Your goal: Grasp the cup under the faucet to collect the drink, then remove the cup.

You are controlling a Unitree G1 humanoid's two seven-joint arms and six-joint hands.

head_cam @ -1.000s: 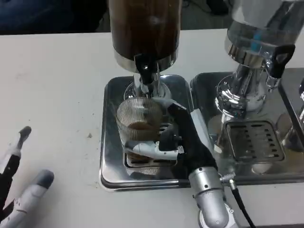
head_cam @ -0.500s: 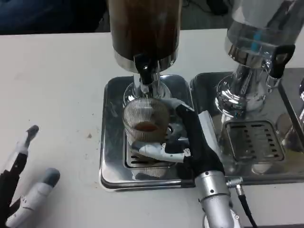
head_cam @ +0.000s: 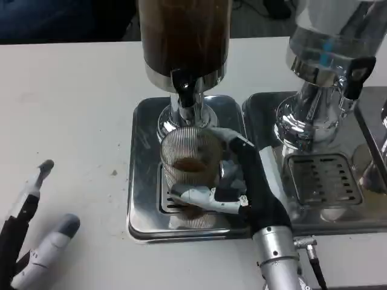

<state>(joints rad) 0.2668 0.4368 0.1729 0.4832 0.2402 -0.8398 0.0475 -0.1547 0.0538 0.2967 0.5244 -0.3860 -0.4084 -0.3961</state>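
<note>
The right hand (head_cam: 233, 181) grips the ribbed cup (head_cam: 190, 158) under the faucet (head_cam: 184, 90); both have shifted slightly right since a second ago.

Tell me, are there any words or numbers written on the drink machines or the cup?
No words, numbers or signs can be read here.
The dark drink dispenser has none showing.
The ribbed cup, held by the right hand, has only ridges.
The second dispenser has a small blue patch, too blurred to tell if it is a label.
The left hand has no markings.
</note>
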